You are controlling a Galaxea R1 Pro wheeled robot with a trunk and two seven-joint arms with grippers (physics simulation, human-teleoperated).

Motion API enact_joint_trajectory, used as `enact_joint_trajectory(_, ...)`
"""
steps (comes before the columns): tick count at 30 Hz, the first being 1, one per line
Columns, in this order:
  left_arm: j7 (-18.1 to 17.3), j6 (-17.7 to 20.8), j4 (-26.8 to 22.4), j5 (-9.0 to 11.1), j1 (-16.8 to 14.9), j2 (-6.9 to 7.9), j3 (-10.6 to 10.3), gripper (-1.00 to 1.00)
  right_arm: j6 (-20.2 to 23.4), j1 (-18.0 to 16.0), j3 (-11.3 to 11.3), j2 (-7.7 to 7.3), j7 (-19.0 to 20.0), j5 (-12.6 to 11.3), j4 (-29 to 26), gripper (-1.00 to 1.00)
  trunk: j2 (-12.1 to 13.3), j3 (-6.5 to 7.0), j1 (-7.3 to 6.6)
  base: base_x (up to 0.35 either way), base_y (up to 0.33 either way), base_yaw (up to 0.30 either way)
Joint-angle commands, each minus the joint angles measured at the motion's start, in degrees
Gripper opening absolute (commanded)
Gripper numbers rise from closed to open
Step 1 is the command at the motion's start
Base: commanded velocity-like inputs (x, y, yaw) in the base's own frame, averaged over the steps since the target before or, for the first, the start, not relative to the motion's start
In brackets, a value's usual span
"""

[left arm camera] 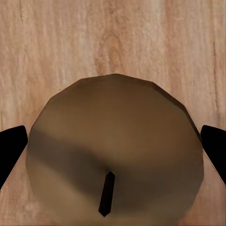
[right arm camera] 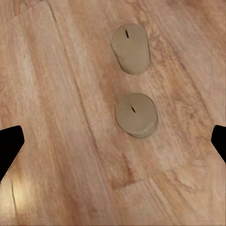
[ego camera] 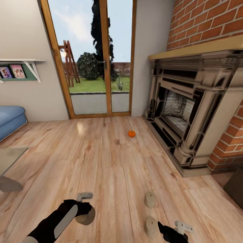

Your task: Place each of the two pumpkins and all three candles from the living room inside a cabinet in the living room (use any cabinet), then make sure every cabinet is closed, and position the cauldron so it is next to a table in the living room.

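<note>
Left tool is closed on one beige candle above the wooden floor, fingers against its sides; right tool is spread, above the floor beside two more candles; one pumpkin lies near the fireplace.

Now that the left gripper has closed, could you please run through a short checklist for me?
1. Left gripper over a candle: ok, the candle sits between its fingers in the left wrist view.
2. Left jaws closed: ok, fingertips press either side.
3. Fingers touching the candle: ok.
4. Right gripper free: ok, open, holding nothing.
5. Other two candles upright on the floor: ok.
6. Pumpkin located: ok, near the fireplace.
</note>
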Motion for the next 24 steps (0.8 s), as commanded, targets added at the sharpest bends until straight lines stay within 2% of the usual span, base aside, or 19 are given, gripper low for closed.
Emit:
enact_joint_trajectory(1, 0.5, 0.1, -0.1, 0.6, -0.1, 0.07, -0.3, -1.0, 0.3, 0.0, 0.0, -0.01, -0.1, -0.5, 0.0, 1.0, 0.0, -0.06, 0.02, 0.29, 0.0, 0.0)
enact_joint_trajectory(6, 0.5, 0.0, -0.1, 0.7, -0.1, 0.07, -0.2, -1.0, 0.3, 0.0, 0.0, -0.01, -0.1, -0.5, 0.0, 1.0, 0.0, -0.06, 0.02, 0.21, 0.0, 0.0)
enact_joint_trajectory(14, 0.4, 0.0, -0.5, 0.8, -0.1, 0.12, -0.3, -1.0, 0.3, 0.0, 0.0, -0.01, -0.1, -0.5, 0.0, 1.0, 0.0, -0.06, 0.02, 0.084, 0.0, 0.0)
enact_joint_trajectory(24, 0.5, 0.0, -0.5, 0.7, -0.1, 0.1, -0.2, -1.0, 0.4, 0.0, 0.3, -0.01, -0.1, -0.6, 0.0, 1.0, 0.0, -0.06, 0.02, 0.296, 0.0, 0.0)
